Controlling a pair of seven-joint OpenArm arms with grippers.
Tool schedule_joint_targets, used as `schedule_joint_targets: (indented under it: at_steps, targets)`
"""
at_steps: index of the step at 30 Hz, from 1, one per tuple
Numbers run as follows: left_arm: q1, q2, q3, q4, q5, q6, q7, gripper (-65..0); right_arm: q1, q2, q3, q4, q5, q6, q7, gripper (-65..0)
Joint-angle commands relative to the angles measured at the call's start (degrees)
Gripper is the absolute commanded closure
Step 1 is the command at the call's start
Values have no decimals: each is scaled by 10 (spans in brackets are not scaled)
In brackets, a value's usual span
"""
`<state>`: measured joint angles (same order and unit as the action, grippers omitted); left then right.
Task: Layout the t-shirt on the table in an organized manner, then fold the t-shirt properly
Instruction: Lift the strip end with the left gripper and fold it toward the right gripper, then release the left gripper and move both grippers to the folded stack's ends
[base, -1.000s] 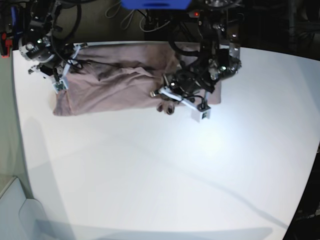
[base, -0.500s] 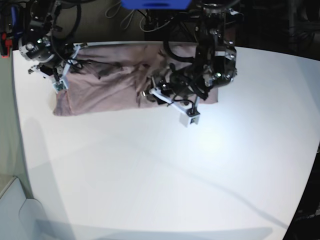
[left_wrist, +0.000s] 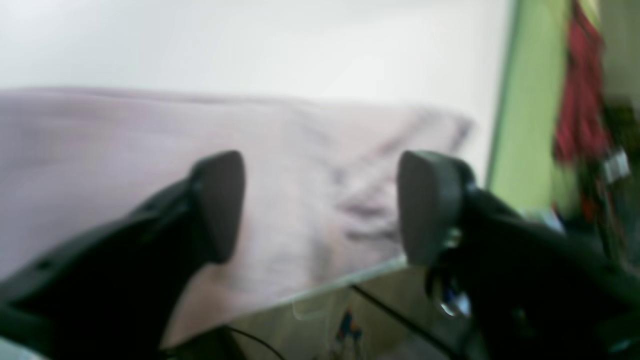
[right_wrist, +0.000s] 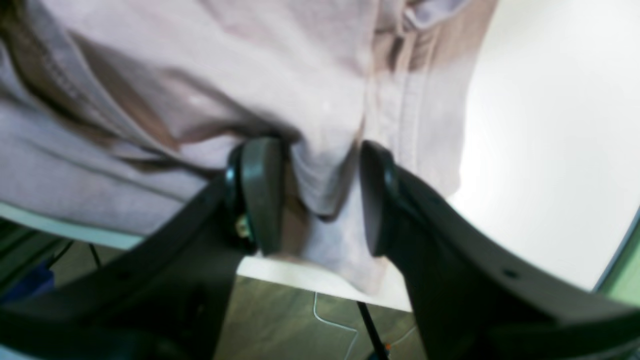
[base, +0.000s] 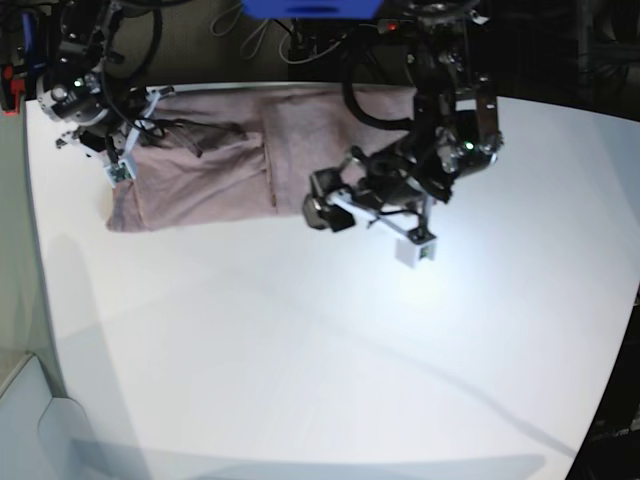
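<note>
Overhead, the t-shirt lies in a folded strip along the far edge of the white desk. At one end the right end effector is part open around a bunched fold. The left end effector hangs with jaws apart, empty, though blurred. Risk: pulling the bunched end could drag cloth off the desk edge.

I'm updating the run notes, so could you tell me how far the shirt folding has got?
Done: the t-shirt lies as a long band along the table's far edge. In hand: nothing; the right gripper is part open at one end, the left gripper is open. Left: flattening wrinkles and the final folds.
</note>
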<state>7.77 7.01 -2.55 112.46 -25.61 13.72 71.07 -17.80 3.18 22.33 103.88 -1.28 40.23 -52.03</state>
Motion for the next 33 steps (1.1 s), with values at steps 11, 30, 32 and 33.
schedule_joint_targets:
  at_steps: [11,30,32,33]
  targets:
    - [36,-84,-119,5,-6,0,-7,-40,0,6,31,69,1,-2,3,-261]
    - [23,-85,-160,-112,-5,0,-10,-2,3,6,51,86,2,-2,3,-429]
    - [23,-85,-162,-111,-5,0,-10,-2,16,6,51,86,3,-2,2,-429]
    - [22,-86,-162,-112,-5,0,-10,-2,23,6,51,83,3,-2,-1,-429]
